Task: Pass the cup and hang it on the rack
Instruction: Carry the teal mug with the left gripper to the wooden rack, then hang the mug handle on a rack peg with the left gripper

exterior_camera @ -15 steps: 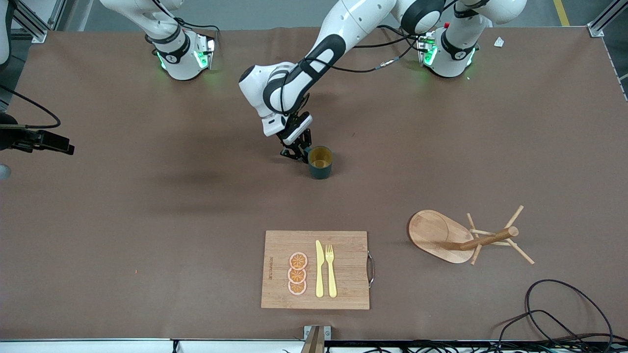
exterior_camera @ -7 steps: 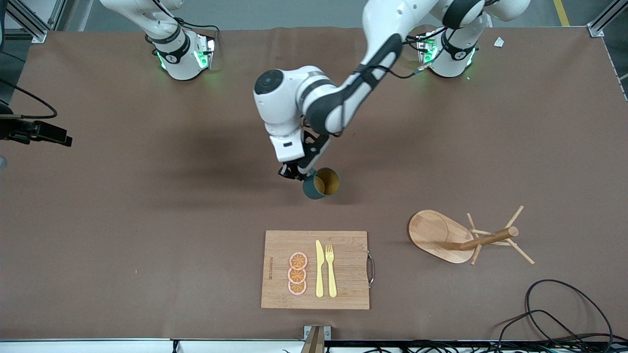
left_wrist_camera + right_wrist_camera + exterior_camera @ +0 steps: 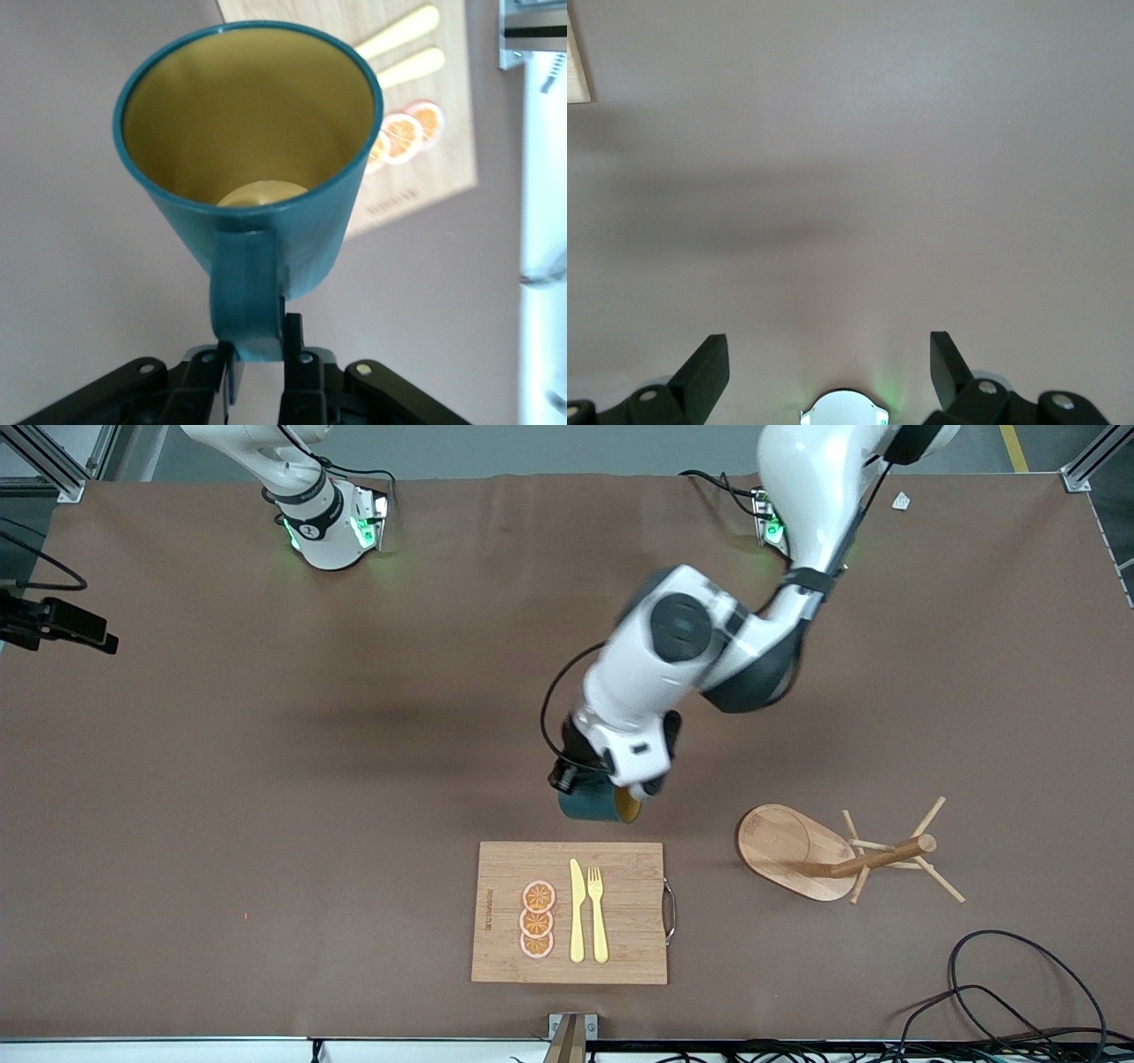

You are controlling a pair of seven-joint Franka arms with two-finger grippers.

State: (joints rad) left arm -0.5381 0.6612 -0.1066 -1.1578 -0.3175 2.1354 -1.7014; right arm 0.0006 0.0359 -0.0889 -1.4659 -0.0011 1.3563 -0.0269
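My left gripper [image 3: 257, 335] is shut on the handle of the dark teal cup [image 3: 266, 221], whose mustard-yellow inside shows. In the front view the cup [image 3: 589, 805] hangs tilted on its side under my left wrist, in the air well above the table by the cutting board's farther edge; the fingers are hidden there. The wooden rack [image 3: 788, 852], with an oval base, post and thin pegs, stands toward the left arm's end of the table. My right gripper [image 3: 828, 347] is open and empty over bare table, and shows at the right arm's end in the front view [image 3: 66, 625].
A bamboo cutting board [image 3: 629, 868] with a yellow knife, a fork and orange slices lies near the front edge; it also shows in the left wrist view [image 3: 443, 115]. Black cables [image 3: 992, 974] lie at the front corner near the rack.
My left arm lifted the cup off the table, tipped it onto its side and carried it toward the cutting board and the rack. The right gripper drifted slightly away from the front camera.
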